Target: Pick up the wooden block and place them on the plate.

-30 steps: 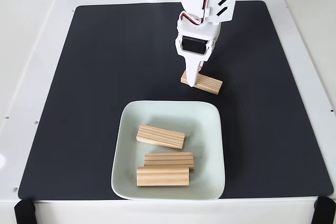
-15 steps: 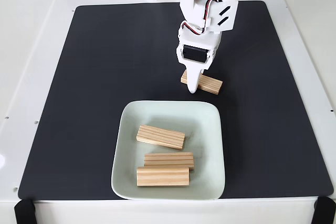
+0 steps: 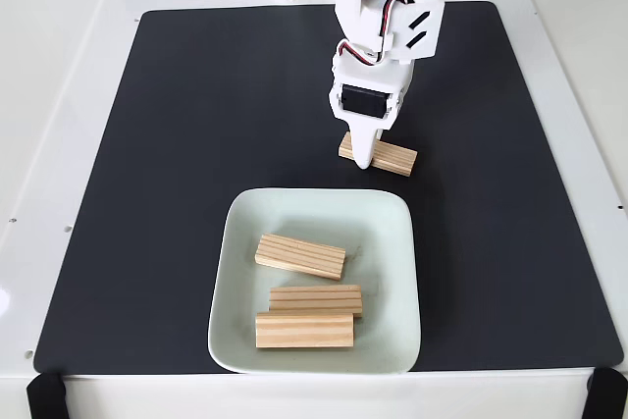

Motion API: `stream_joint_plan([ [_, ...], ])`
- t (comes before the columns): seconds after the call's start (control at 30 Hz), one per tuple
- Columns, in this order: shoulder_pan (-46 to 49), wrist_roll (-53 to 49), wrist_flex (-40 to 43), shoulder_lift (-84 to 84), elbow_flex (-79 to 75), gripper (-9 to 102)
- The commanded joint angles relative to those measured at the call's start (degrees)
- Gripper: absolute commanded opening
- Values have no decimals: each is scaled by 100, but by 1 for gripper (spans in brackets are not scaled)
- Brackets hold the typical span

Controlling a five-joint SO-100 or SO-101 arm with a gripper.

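Three small light-wood rectangular blocks (image 3: 300,256) lie on the pale mint square plate (image 3: 392,242) near the counter's front edge. A fourth block (image 3: 392,157) lies on the black mat just behind it, the white end effector (image 3: 362,154) overlapping its left end; finger spacing cannot be told.

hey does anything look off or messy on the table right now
Nothing stands out. Three wooden blocks lie flat inside the plate, and a fourth block rests on the black mat under the gripper. Nothing spilled or damaged.

Claw (image 3: 364,157) low over the mat-side wooden block (image 3: 390,157).
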Motion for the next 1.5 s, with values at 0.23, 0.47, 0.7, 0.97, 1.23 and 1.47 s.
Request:
stream_joint_plan([
  [0.23, -158, -299, -105, 3067, 1547, 0],
  [0.47, -141, -1301, -1011, 4799, 2654, 0],
  [0.7, 527, -2487, -1257, 4122, 1723, 0],
  [0.97, 1283, -2900, -1230, 1468, -1099, 0],
  [1.23, 1310, -3410, -1230, -650, -3331, 0],
  [1.47, 1248, -3401, -1301, -1354, -3841, 0],
])
